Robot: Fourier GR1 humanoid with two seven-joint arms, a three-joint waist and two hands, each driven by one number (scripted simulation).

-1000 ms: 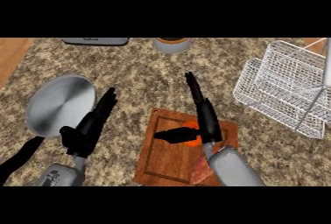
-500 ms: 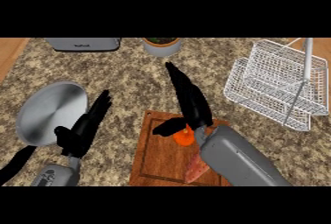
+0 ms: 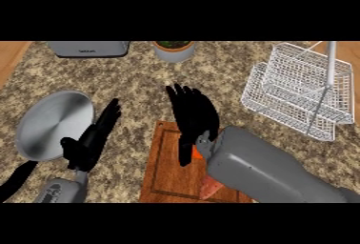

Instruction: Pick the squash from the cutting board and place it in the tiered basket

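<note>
— Since the squash (image 3: 199, 153) has to be picked first, where does it lie from the right hand (image 3: 191, 119)?

— Directly under it, on the cutting board (image 3: 169, 176), which sits at the surface's near edge, about the middle. Only an orange sliver shows at the heel of the hand, beside the grey forearm; another orange-pink bit peeks out under the forearm toward the board's near right corner. The two are separate things: the orange one is the round squash, the pinkish one is something else.

— And the hand's state?

— Fingers are stretched nearly straight toward the far edge, and the thumb hangs down beside the orange sliver. I see nothing curled around the squash, so I judge it not yet held.

— The other hand?

— The left hand (image 3: 90, 143) rests open between the board and the grey pan (image 3: 53, 121), clearly farther from the squash.

— The goal?

— The tiered basket (image 3: 299, 90) stands toward the far right corner, well apart from the board, on the right hand's side.
</note>
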